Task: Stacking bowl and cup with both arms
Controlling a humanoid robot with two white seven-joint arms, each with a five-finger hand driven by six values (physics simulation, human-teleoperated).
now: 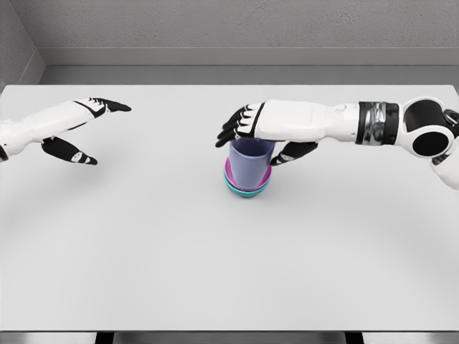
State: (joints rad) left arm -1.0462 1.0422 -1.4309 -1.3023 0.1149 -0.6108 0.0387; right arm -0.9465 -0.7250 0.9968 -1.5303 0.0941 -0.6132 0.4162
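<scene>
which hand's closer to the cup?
Right. The right hand is over the cup, fingers around its rim; the left hand sits open, far off at the table's left.

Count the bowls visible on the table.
2: a pink bowl nested in a teal bowl at table centre, under the purple cup. The cup could hide more.

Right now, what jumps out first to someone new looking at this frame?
The stack just right of the table's middle: a lavender cup standing in a pink bowl, itself nested in a teal bowl. The right hand reaches in from the right and sits over the cup's rim, thumb down beside it. Far left, the left hand hovers open, holding nothing, over the white table.
</scene>
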